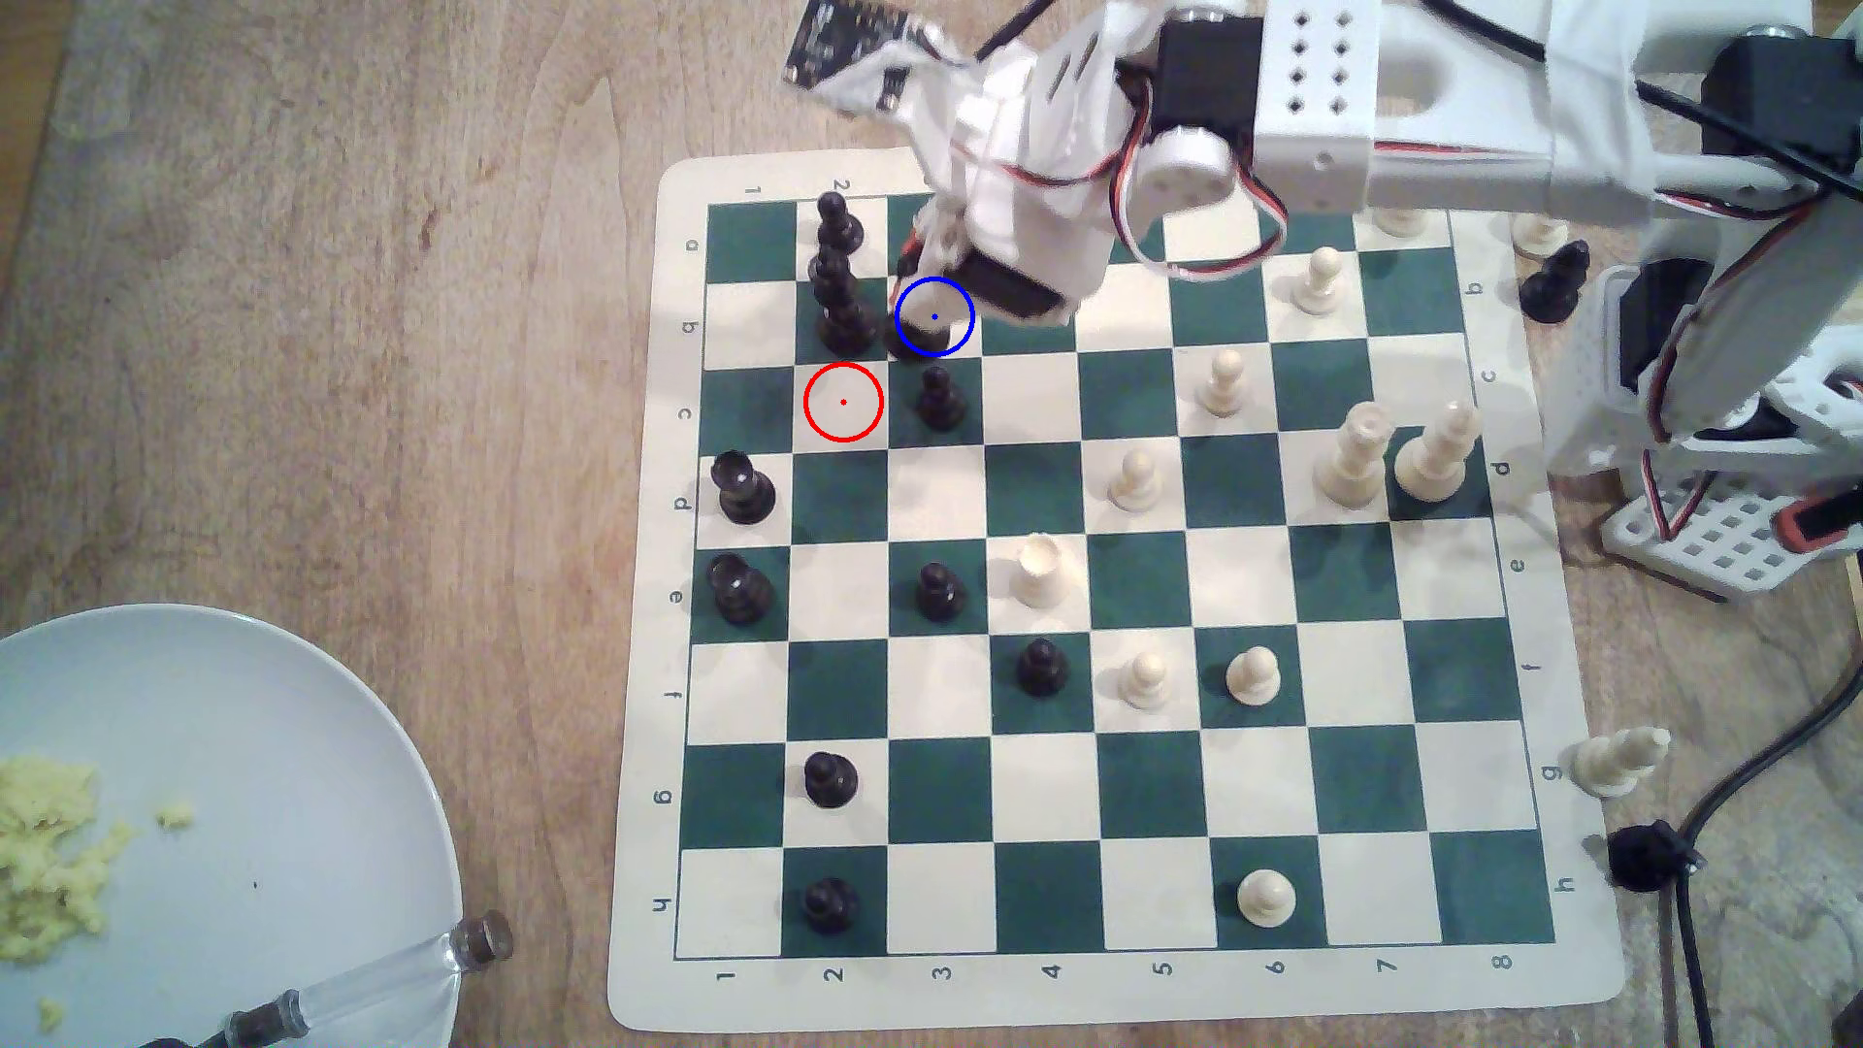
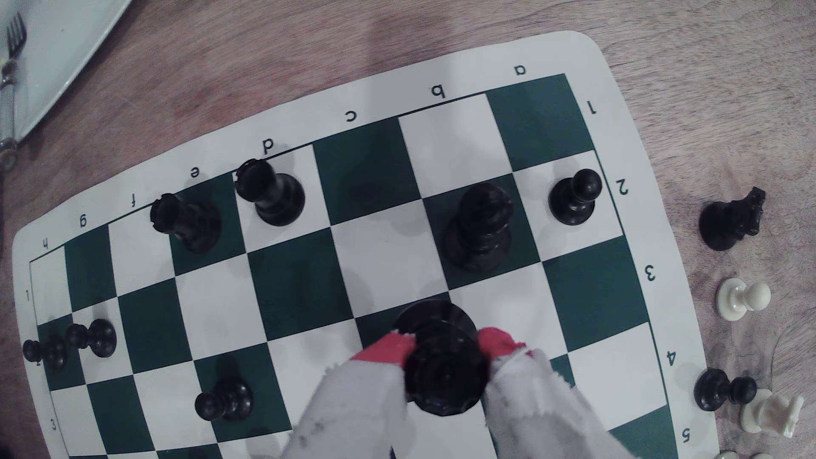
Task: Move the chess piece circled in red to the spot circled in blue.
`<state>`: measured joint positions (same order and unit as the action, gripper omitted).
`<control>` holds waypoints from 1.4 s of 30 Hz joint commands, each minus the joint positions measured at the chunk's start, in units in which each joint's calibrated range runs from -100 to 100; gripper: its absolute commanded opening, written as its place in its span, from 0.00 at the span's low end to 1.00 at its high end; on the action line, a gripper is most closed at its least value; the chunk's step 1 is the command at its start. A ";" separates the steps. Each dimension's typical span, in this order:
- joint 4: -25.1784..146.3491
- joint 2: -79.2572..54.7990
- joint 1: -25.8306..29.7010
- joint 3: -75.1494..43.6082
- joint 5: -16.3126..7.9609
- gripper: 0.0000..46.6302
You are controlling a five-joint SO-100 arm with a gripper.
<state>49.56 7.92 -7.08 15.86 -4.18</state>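
Note:
The chess piece circled in red point(image 2: 446, 366), a tall glossy black piece with a wide notched top, stands upright between my red-tipped fingers point(image 2: 388, 348). My gripper point(image 2: 446, 348) is shut on its head. Its round base point(image 2: 435, 315) is over a cream square. From the exterior view, my gripper point(image 1: 948, 277) hangs over the spot circled in blue point(image 1: 935, 316), and the dark base of the piece point(image 1: 904, 345) shows at the ring's lower edge. The red ring point(image 1: 844, 402) marks a bare cream square one step diagonally away. I cannot tell whether the base touches the board.
A tall slim black piece point(image 1: 842, 292) stands on the square beside the blue ring, with a black pawn point(image 1: 835, 217) behind it and another pawn point(image 1: 940, 398) just in front of the ring. White pieces fill the exterior view's right. A plate point(image 1: 252, 756) lies at lower left.

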 commanded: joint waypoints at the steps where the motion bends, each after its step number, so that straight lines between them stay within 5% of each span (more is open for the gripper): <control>1: -1.81 0.91 -1.17 -1.81 0.39 0.06; 42: -8.94 -11.91 -3.83 -0.45 1.47 0.06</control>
<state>41.67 -4.48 -10.55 16.13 -2.91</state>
